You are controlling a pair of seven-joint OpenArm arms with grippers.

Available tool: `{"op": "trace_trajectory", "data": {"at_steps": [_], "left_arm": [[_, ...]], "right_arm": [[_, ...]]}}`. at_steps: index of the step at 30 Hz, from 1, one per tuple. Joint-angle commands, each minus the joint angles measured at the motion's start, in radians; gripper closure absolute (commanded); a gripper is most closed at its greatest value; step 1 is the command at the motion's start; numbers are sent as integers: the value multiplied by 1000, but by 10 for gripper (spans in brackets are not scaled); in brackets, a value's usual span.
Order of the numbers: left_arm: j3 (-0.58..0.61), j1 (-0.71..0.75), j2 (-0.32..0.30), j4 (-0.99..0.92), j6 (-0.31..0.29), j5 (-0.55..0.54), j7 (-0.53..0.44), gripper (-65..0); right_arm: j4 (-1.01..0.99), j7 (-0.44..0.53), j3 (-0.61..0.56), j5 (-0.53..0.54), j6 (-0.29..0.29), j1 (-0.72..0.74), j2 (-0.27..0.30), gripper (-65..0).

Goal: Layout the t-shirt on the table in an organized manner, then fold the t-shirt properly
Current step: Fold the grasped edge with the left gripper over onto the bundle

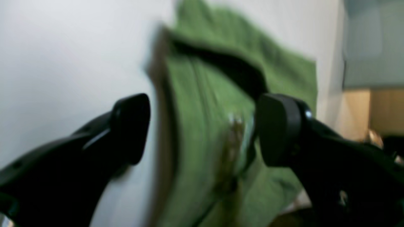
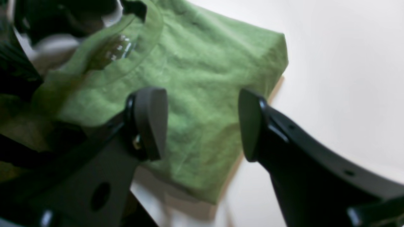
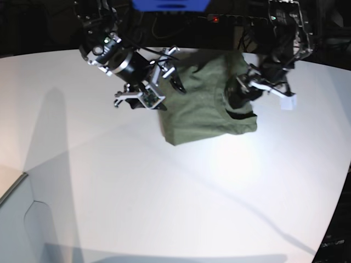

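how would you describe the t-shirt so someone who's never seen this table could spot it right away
Start with the big white table and look to its far side, between the two robot arms. The t-shirt lies there as a bunched olive-green heap with its collar opening turned toward the left claw. It is the only soft, coloured thing on the white surface; all else nearby is black arm hardware.

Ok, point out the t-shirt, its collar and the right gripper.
t-shirt (image 3: 203, 112): base view, on the flat green body panel.
collar (image 2: 139, 50): right wrist view, on the ribbed neckline band.
right gripper (image 2: 202, 123): right wrist view, midway between its open fingertips, above the shirt.
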Motion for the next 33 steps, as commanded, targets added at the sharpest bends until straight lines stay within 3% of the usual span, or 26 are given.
{"op": "trace_trajectory", "data": {"at_steps": [1,16,23,28,33], "left_arm": [[12,-6,-5,4,-13,-20,-15,-511],[126,-34,3,-22,-2,-6,-17,-489],[149,-120,10,-131,-7,131,-17,-225],[149,-200,9,-203,-4,279,-6,0],[239,-272,0,-214,-13,467,-12,0]], "right_arm": [[21,26,0,17,2,4,-5,-360],[21,29,0,17,2,-12,-5,-359],[42,26,21,17,2,-21,-2,-359],[68,31,86,17,2,-28,-5,-359],[68,32,140,17,2,-28,-5,-359]]}}
